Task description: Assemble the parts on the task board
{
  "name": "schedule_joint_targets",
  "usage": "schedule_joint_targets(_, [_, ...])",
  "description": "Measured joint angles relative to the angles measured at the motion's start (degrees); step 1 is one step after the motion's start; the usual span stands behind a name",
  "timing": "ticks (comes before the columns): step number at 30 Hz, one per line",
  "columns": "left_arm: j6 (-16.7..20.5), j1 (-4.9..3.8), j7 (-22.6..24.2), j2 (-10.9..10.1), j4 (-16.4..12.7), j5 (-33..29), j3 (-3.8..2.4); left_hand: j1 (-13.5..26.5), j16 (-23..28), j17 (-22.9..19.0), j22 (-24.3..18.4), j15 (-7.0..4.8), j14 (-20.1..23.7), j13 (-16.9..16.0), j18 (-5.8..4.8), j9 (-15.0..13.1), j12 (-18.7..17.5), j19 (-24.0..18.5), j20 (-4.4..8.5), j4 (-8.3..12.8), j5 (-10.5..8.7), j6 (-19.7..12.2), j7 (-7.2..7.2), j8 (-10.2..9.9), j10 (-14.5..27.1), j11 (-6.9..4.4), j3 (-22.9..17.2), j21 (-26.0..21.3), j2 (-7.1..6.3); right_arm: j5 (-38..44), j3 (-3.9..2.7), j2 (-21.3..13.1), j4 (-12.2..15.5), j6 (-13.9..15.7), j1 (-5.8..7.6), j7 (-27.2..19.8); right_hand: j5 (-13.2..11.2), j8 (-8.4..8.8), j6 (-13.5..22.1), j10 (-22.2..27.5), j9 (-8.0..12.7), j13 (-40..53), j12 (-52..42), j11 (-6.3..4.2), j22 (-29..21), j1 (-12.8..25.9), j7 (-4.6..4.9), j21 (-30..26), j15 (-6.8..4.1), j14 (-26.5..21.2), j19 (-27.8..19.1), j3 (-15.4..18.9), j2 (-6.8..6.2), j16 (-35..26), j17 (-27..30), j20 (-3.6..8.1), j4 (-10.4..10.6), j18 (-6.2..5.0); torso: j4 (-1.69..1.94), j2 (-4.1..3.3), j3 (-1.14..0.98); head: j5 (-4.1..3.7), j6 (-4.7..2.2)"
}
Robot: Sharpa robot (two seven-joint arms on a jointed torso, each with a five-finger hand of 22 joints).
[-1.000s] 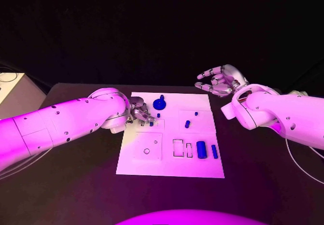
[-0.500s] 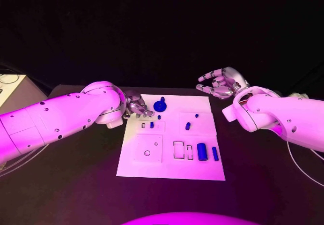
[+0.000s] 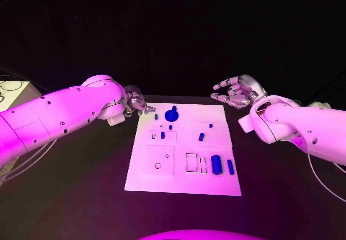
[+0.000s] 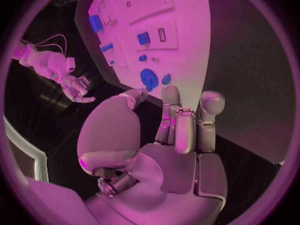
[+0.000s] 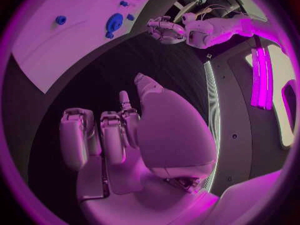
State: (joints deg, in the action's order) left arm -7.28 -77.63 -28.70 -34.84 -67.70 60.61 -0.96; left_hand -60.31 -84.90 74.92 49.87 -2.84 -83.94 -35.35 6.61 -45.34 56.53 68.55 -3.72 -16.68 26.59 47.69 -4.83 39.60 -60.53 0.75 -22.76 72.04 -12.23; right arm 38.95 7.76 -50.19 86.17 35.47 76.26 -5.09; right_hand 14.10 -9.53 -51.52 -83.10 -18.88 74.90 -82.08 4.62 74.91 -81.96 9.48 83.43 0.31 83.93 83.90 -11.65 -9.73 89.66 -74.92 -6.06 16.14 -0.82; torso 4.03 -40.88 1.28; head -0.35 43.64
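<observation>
Your left hand (image 3: 135, 106) is pulling back off the task board (image 3: 186, 150) since a second ago, now hanging at its upper left corner, fingers loosely curled on nothing. Looks like that placement's done. You're keeping the right hand (image 3: 236, 91) curled and empty past the upper right corner. The round blue part (image 3: 171, 115) is sitting near the top edge, the blue cylinder (image 3: 216, 164) lower right, still waiting.

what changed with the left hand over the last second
The left hand drew back from over the white task board to just off its far left corner, holding nothing. The right hand stayed raised and curled beyond the far right corner; the small blue parts look unmoved.
</observation>
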Motion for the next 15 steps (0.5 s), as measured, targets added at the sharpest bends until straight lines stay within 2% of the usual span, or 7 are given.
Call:
schedule_joint_targets(5, [-0.5,-0.2,0.26,2.13,3.67,-0.25,-0.04,-0.45,0.0,0.0,-0.41,0.0,0.0,0.05,0.01,0.0,0.0,-0.08,-0.08,0.0,0.0,-0.22,-0.06,0.0,0.23,0.18,0.0,-0.22,0.0,-0.01,0.0,0.04,-0.01,-0.01,0.0,-0.01,0.0,0.0,0.0,0.0,0.0,0.0,0.0,0.0,0.0,0.0,0.0,0.0,0.0,0.0,0.0,0.0,0.0,0.0,0.0,0.0,0.0,0.0,0.09,-0.03,0.01,-0.19,-0.02])
schedule_joint_targets(9, [-1.1,-0.25,0.61,4.26,6.67,-0.34,-0.03,-0.75,0.0,0.0,-0.73,0.52,0.09,0.13,0.01,0.54,-0.23,-0.37,-0.37,-0.08,0.0,-1.67,-0.63,-1.14,1.14,0.68,0.39,-0.48,0.3,-0.02,0.0,0.07,-0.02,-0.02,0.0,-0.01,0.0,0.0,0.0,0.0,0.0,0.0,0.0,0.0,-0.01,0.0,0.0,0.0,0.0,0.0,0.0,0.0,0.0,0.0,0.0,0.0,0.0,0.0,0.11,-0.09,0.03,-0.12,-0.02])
schedule_joint_targets(15, [-2.14,-0.28,1.15,6.81,10.53,-0.49,0.43,-0.75,0.0,0.0,-0.03,0.93,0.1,0.19,0.0,2.05,-0.24,-0.37,-0.37,-0.07,0.0,-2.24,-1.19,-2.58,1.77,1.32,1.02,-0.48,0.3,-0.02,0.0,0.11,0.03,-0.02,0.0,-0.01,0.0,0.0,0.0,0.0,0.0,0.0,0.0,0.0,0.03,0.0,0.0,0.0,0.0,0.0,0.0,0.0,0.0,0.0,0.0,0.0,0.0,0.0,-0.1,-0.37,0.1,0.13,-0.05])
